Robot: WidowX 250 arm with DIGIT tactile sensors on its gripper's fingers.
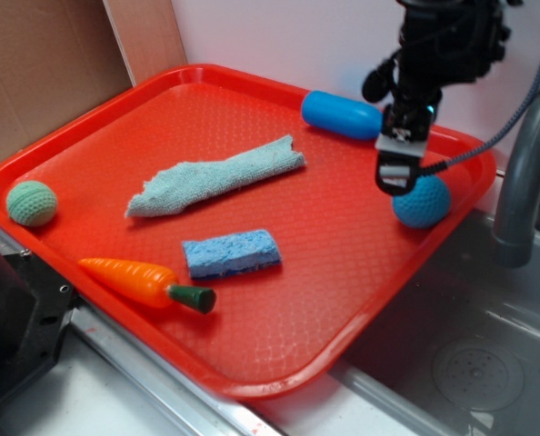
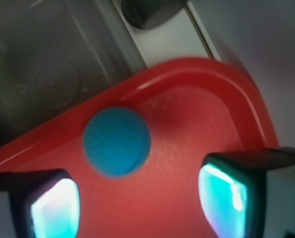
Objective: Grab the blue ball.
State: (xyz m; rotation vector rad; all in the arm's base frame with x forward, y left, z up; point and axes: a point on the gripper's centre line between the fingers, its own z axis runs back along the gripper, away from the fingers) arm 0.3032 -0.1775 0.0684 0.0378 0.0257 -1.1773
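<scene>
Hovering over the far right corner of the red tray (image 1: 252, 363), the hand (image 1: 396, 174) hangs with its two fingers spread apart and nothing between them. In the wrist view both pads (image 2: 55, 208) glow cyan at the bottom edge, one on each side, with bare red tray floor showing in the gap.

Everything loose lies inside the tray. From left to right in the exterior view:

- The pale green ball (image 1: 31, 202) sits against the tray's left rim.
- The toy carrot (image 1: 147, 283) lies near the front edge, its dark green stem pointing right.
- The light teal cloth (image 1: 217, 174) stretches crumpled across the middle.
- The blue sponge (image 1: 231, 252) lies flat just in front of the cloth, beside the carrot's stem end.
- The smooth blue bottle (image 1: 341, 114) lies on its side near the back rim.
- The blue ball (image 1: 422, 201) rests in the right corner close to the rim, just below and to the right of the fingertips; whether they touch it cannot be told.

Seen from the wrist, the blue ball lies ahead of the pads, outside the gap and nearer the left one, close to the curved rim.

Beyond the tray's right rim lies a metal sink (image 1: 470, 363), with a grey faucet (image 1: 525, 163) rising beside it.
</scene>
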